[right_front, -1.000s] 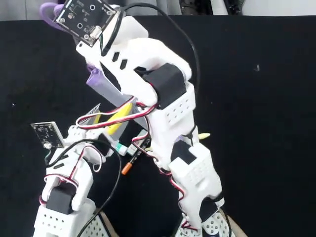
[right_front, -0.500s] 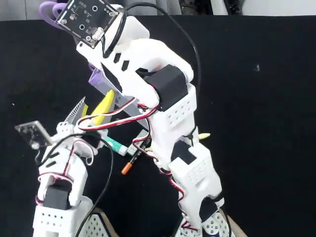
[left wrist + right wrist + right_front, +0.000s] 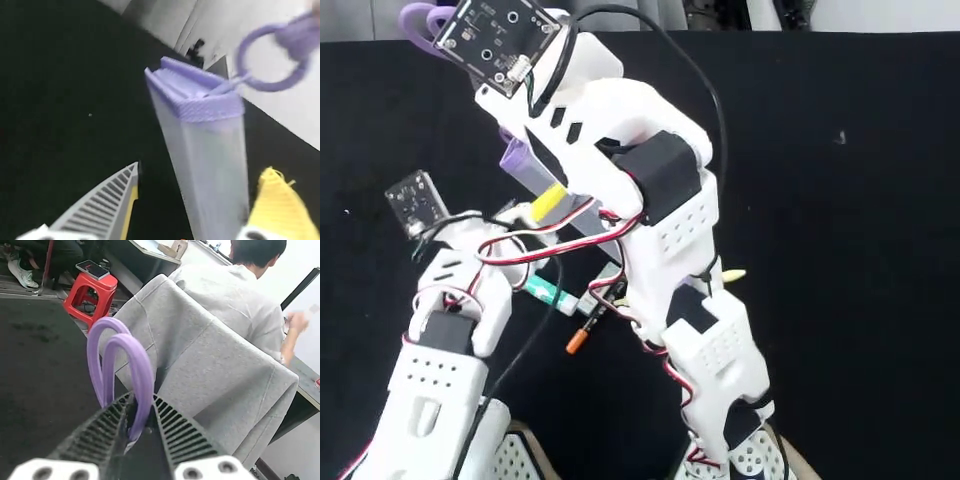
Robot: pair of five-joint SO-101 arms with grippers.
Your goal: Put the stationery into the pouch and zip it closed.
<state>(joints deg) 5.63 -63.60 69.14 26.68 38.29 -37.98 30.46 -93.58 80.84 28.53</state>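
A clear pouch [image 3: 519, 161] with purple trim hangs tilted above the black table. My right gripper [image 3: 136, 416] is shut on its purple loop [image 3: 134, 371], up at the far left of the high view. My left gripper [image 3: 204, 169] is open just below the pouch's purple end [image 3: 200, 97], its grey finger [image 3: 112, 200] on one side and its yellow finger [image 3: 275, 205] on the other. In the high view the yellow finger [image 3: 548, 200] lies against the pouch. A green and white pen [image 3: 552, 292] and an orange-tipped pen [image 3: 577, 341] lie on the table beneath the arms.
A yellow pen tip [image 3: 733, 274] pokes out from behind the right arm [image 3: 660, 220]. The black table [image 3: 840, 250] stretches open to the right. Behind the table stands a chair draped in grey cloth [image 3: 210, 375].
My left arm has swung toward the pouch, so its fingers now sit on either side of it. The right arm has held still with the loop.
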